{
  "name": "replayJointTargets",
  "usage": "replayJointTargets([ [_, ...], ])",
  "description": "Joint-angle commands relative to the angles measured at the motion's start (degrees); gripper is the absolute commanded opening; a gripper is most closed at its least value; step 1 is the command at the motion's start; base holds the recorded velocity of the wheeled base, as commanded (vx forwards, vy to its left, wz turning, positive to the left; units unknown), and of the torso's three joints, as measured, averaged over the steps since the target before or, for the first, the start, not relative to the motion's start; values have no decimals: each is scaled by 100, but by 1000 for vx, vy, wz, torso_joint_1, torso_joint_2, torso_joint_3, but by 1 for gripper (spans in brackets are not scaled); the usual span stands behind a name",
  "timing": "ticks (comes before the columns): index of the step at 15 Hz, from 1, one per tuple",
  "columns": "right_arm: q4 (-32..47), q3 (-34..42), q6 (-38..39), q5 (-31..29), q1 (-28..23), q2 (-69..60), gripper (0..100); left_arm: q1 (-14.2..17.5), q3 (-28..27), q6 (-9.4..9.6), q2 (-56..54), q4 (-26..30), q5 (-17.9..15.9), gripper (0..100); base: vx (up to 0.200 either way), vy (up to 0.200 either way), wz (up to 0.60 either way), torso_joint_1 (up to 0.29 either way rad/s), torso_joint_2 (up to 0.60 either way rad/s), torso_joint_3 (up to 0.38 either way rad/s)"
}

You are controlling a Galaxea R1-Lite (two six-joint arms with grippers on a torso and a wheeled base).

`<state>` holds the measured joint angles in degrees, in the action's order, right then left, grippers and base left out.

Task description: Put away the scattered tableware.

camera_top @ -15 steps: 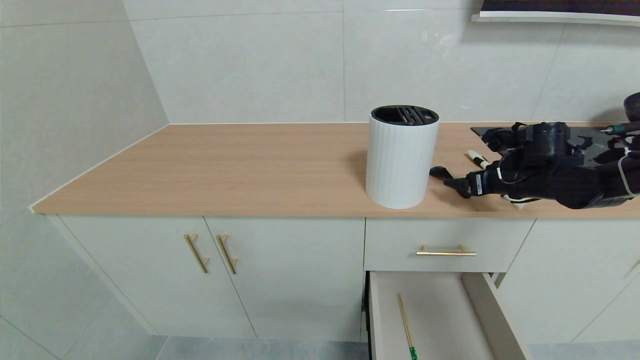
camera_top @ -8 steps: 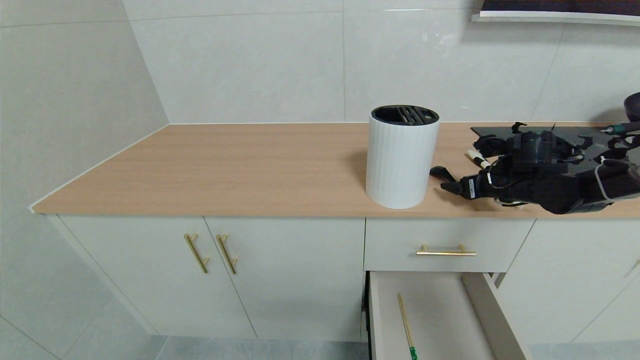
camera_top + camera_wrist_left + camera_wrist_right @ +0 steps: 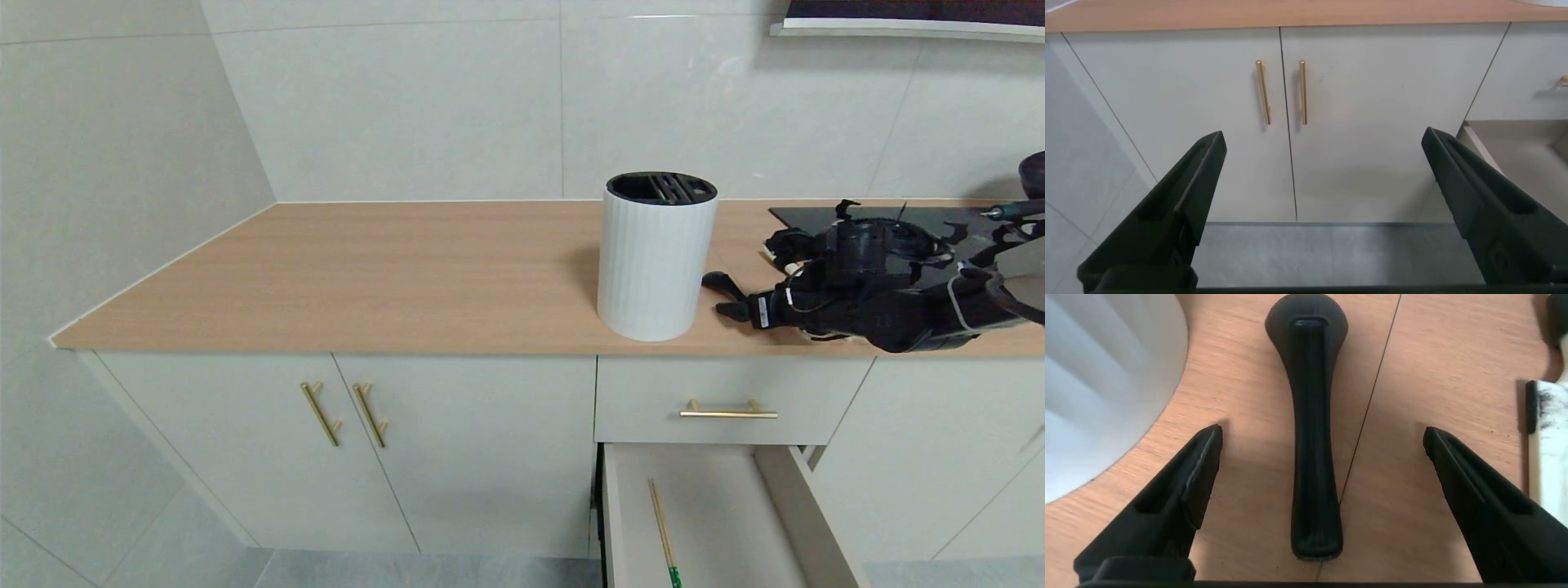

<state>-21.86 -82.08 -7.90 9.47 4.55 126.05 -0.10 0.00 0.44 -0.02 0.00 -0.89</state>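
Worktop surfaces: mostly matt, little gloss.

Worktop point(image 3: 408, 269) showed wood grain, smooth and matt. White holder point(image 3: 655, 261) looked like ribbed matt plastic, its slotted top black. Black utensil handle point(image 3: 1310, 416) was smooth dull plastic with a faint sheen. Wall tiles point(image 3: 392, 98) were glossy. Cabinet fronts point(image 3: 473, 441) were smooth matt off-white, with pull handles point(image 3: 728, 413) of brass-coloured metal. Chopstick point(image 3: 660, 523) in the drawer point(image 3: 796, 506) looked like pale wood.

Head view over countertop point(image 3: 408, 278), right wrist close above it, left wrist facing cabinet doors point(image 3: 1372, 122)

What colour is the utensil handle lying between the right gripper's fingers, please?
The handle is solid black; the right wrist view shows it best.
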Motion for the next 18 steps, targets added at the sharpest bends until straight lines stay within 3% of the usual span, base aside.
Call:
replayJointTargets([
  [1,6,-10,-1,2,11,42,100,1,0,0,2,-9,1,100,0,0,0,0,0,0],
  [2,6,-10,-1,2,2,51,0,1,0,0,2,0,1,100,0,0,0,0,0,0],
  [8,24,-27,-1,-60,20,60,0,1,0,0,2,0,1,100,0,0,0,0,0,0],
  [12,138,131,227,-508,46,-485,0,1,0,0,2,0,1,100,0,0,0,0,0,0],
  [18,2010,843,1739,-543,187,-2603,0,1,0,0,2,0,1,100,0,0,0,0,0,0],
])
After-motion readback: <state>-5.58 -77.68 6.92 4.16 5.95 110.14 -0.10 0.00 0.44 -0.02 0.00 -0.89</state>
